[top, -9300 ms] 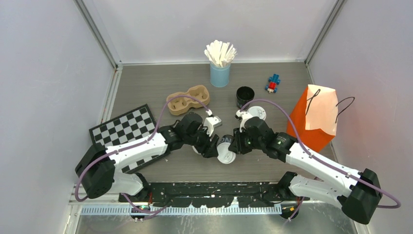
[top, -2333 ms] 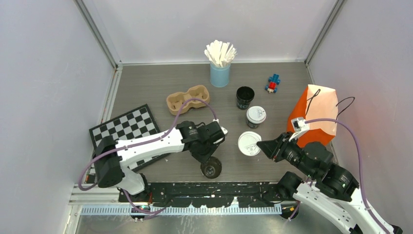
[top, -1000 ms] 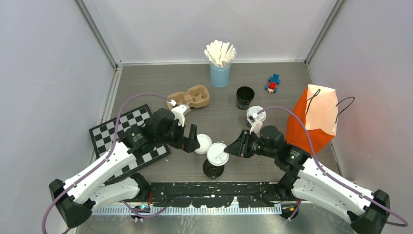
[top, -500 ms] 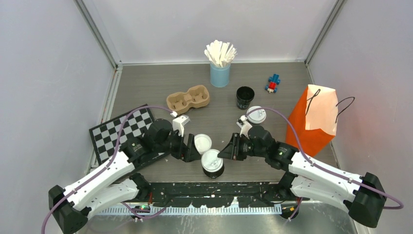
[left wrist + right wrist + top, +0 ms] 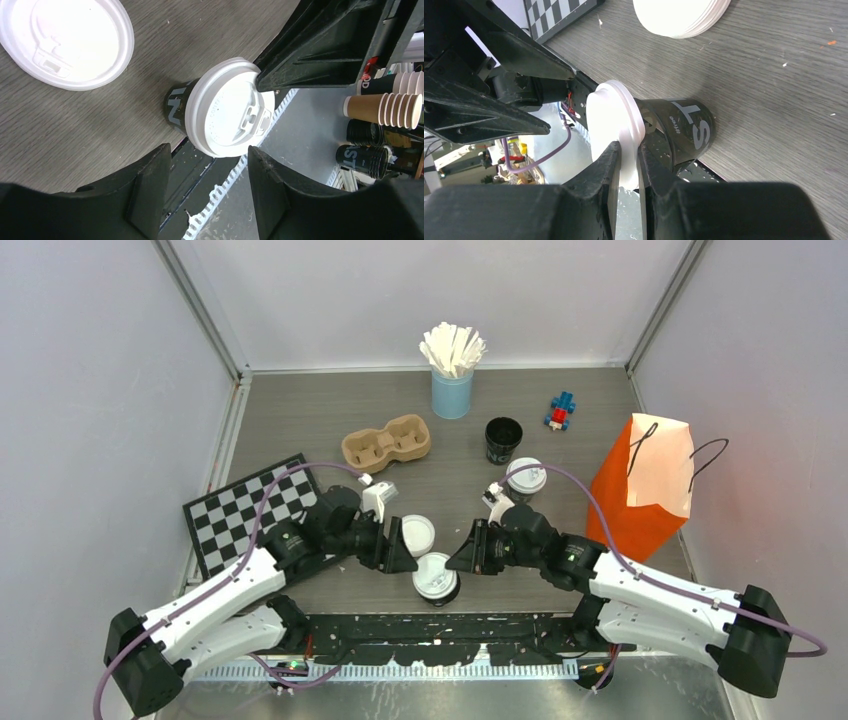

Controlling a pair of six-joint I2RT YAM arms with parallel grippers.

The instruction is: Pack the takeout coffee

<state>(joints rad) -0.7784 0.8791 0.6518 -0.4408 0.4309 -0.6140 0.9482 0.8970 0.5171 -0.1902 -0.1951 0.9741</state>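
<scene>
Capping a takeout cup (image 5: 437,580) at the 6 o'clock edge of the bench (image 5: 320,410).
Left end effector (image 5: 209,152) stands partly open at the cup's 10 o'clock, likely to steady it; right end effector (image 5: 629,155) pinches the lid (image 5: 227,115) by its rim, apparently seating it.

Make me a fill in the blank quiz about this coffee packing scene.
The right gripper pinches the rim of the white ___ on the near cup. The left gripper, close to that cup, is ___. The paper bag is ___ in colour.
Missing words: lid; open; orange.
</scene>
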